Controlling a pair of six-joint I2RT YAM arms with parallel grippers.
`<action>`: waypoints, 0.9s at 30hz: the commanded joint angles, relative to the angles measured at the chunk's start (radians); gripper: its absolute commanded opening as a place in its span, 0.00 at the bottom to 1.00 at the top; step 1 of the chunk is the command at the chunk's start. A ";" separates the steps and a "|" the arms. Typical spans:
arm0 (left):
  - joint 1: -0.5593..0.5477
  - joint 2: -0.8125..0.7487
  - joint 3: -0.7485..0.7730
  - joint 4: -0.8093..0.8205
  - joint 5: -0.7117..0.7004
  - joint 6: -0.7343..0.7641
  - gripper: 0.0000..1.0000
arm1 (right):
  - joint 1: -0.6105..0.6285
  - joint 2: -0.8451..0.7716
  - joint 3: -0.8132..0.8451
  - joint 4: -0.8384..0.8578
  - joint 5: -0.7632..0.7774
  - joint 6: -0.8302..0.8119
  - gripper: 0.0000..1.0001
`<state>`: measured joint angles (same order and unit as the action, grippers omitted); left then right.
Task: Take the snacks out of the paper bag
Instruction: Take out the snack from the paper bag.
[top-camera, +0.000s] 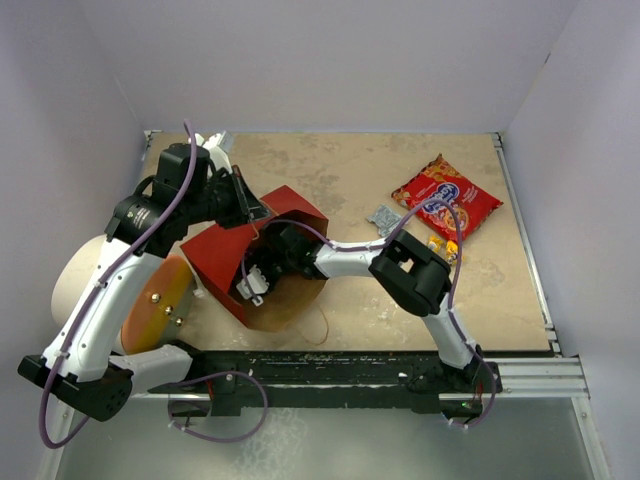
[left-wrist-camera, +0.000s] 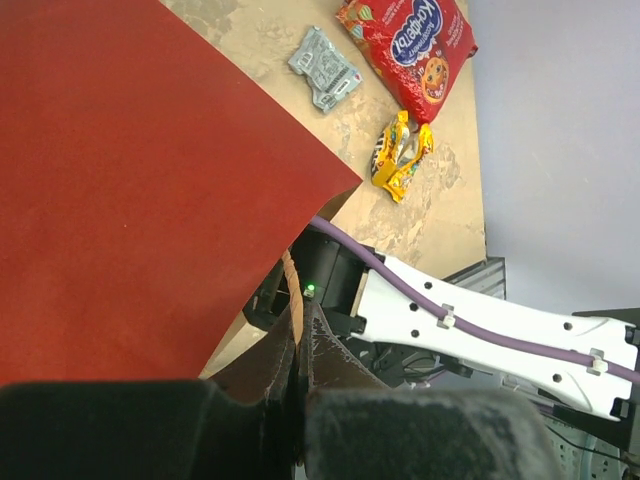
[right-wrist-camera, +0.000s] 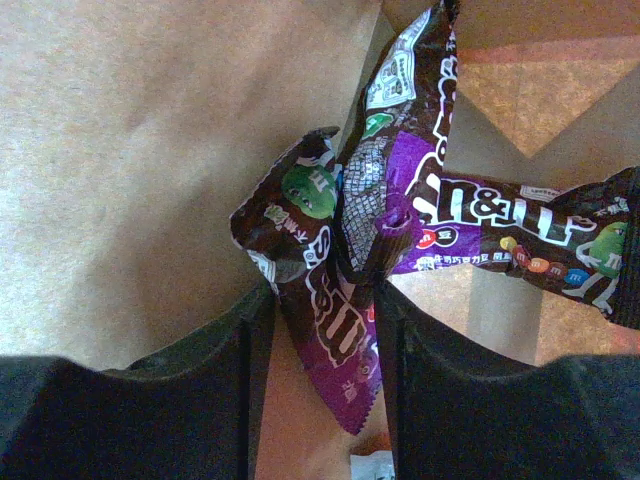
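The paper bag (top-camera: 222, 255) lies on its side left of centre, mouth toward the right arm. My left gripper (top-camera: 252, 207) is shut on one of its string handles; the left wrist view shows the fingers (left-wrist-camera: 297, 340) pinching brown cord below the red face (left-wrist-camera: 120, 180). My right gripper (top-camera: 258, 282) reaches inside the bag. In the right wrist view it (right-wrist-camera: 322, 300) is closing on a crumpled purple packet (right-wrist-camera: 345, 300) against the brown inner wall (right-wrist-camera: 130, 130). The red cookie bag (top-camera: 446, 197), silver-grey packet (top-camera: 383, 217) and yellow-orange packet (top-camera: 444, 246) lie on the table at right.
A white cylinder (top-camera: 80, 275) with an orange end (top-camera: 155, 305) lies left of the bag beside the left arm. A string handle (top-camera: 318, 330) trails from the bag's mouth. Grey walls enclose the table; a metal rail (top-camera: 530, 375) runs along the front.
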<state>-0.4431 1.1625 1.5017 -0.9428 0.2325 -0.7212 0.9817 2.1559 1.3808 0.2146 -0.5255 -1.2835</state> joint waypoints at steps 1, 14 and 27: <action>0.007 0.003 0.043 0.053 0.031 0.002 0.00 | 0.005 0.032 0.056 -0.025 0.022 -0.017 0.44; 0.007 -0.010 0.042 0.043 0.014 0.001 0.00 | 0.001 0.014 0.022 -0.006 -0.048 0.022 0.31; 0.007 -0.015 0.050 0.014 -0.026 0.012 0.00 | -0.023 -0.132 -0.095 0.060 -0.095 0.072 0.06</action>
<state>-0.4397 1.1679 1.5063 -0.9535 0.2241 -0.7200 0.9611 2.1319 1.3151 0.2394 -0.5930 -1.2503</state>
